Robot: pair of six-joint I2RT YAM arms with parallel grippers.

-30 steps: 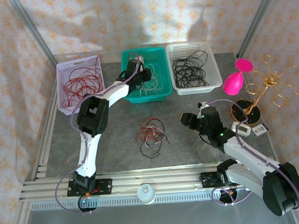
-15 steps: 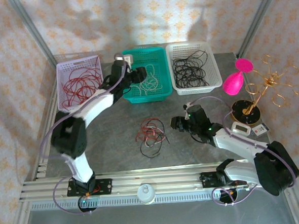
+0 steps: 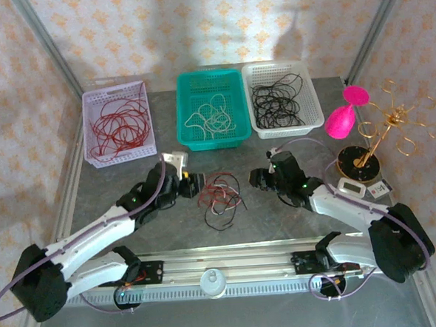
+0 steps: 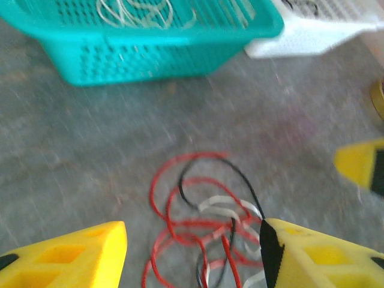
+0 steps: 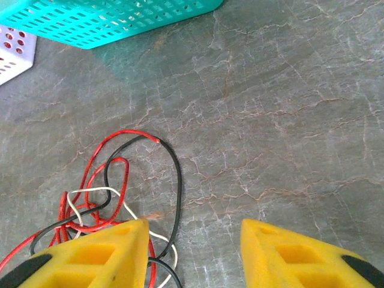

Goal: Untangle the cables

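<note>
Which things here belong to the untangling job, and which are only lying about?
Job: tangled cables; left claw; right claw; probably purple basket, teal basket, white basket.
Lying about: pink bulb-shaped object; gold wire stand; small white device.

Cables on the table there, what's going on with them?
Two robot arms are working on a tangle of red, black and white cables in the middle of the table. The left gripper sits at its left edge, fingers open well above the table, nothing clamped. The right gripper is at the right edge, open and empty. Behind, three baskets hold sorted wires: lilac basket red, teal basket white, white basket black.
</note>
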